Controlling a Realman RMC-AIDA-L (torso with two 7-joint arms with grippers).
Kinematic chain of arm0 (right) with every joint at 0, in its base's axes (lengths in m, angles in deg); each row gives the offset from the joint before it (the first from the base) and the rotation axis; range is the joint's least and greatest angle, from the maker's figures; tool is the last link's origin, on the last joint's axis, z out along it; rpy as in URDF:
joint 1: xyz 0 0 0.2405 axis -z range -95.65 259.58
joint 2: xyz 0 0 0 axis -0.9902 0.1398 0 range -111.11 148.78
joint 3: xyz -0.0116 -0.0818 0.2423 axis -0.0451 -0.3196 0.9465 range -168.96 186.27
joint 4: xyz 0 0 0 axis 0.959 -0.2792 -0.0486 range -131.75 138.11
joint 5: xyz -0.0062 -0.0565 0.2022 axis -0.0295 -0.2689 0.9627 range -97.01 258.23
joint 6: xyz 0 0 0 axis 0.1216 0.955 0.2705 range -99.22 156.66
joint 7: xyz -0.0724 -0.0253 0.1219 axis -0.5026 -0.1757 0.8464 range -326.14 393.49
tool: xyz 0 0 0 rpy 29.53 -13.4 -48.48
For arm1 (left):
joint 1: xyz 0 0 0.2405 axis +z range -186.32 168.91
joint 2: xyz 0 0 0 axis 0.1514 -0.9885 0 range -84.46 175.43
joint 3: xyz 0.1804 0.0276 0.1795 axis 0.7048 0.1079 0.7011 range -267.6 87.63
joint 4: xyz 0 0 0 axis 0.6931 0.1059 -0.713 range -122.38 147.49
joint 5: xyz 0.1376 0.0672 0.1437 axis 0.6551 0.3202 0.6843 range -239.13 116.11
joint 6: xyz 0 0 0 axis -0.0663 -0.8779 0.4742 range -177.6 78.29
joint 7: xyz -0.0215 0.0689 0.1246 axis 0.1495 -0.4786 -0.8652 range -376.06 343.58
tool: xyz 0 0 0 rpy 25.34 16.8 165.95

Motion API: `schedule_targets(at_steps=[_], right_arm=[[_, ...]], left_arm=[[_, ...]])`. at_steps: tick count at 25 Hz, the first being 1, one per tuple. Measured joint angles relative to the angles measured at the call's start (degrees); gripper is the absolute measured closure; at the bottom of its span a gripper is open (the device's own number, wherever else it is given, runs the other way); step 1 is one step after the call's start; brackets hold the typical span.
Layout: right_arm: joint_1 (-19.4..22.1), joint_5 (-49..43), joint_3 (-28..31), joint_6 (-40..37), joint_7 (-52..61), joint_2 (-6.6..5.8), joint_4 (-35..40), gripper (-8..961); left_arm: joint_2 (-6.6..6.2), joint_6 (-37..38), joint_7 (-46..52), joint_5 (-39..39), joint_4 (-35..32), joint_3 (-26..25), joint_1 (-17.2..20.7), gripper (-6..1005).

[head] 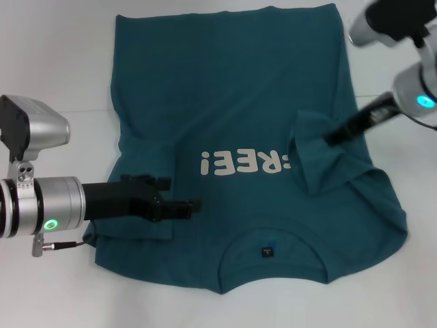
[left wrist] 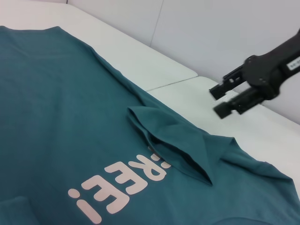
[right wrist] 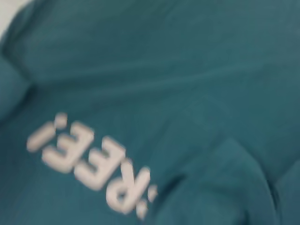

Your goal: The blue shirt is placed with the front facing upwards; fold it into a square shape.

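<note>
The blue shirt (head: pixel 225 89) lies front up on the white table, neck and dark tag (head: pixel 267 252) nearest me, the cream "FREE!" print (head: pixel 242 164) across the chest. Both sleeves are folded in onto the body: one on the left (head: pixel 143 160), one on the right (head: pixel 321 160). My left gripper (head: pixel 194 206) hovers low over the left folded sleeve. My right gripper (head: pixel 331 139) is at the right sleeve's outer edge; the left wrist view shows this right gripper (left wrist: pixel 220 99) open, empty and lifted off the cloth beyond the folded sleeve (left wrist: pixel 178 140). The right wrist view is filled by the shirt (right wrist: pixel 140 70).
White table (head: pixel 54 68) shows to the left, behind and to the right of the shirt. A seam (left wrist: pixel 173 82) runs across the table top. A plain pale wall (left wrist: pixel 211 28) stands behind the table.
</note>
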Motion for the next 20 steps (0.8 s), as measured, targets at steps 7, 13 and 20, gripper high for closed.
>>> schedule_targets(at_steps=[7,13,20], right_arm=[[7.13,-5.04,-6.45,-5.3,-12.43,3.0,11.48,257],[8.3,-8.08,-12.35,-3.1,-11.73,3.37,11.15,178],[9.13,-8.62,-12.79,0.33,-10.5,2.91,9.38,183]], left_arm=[[0.0,-0.06,0.4,0.0,0.13,0.01,0.05,92],[0.0,-0.05,0.54,0.0,0.2,0.08,0.05,91],[0.12,0.04,0.55,0.0,0.2,0.25,0.1,91]])
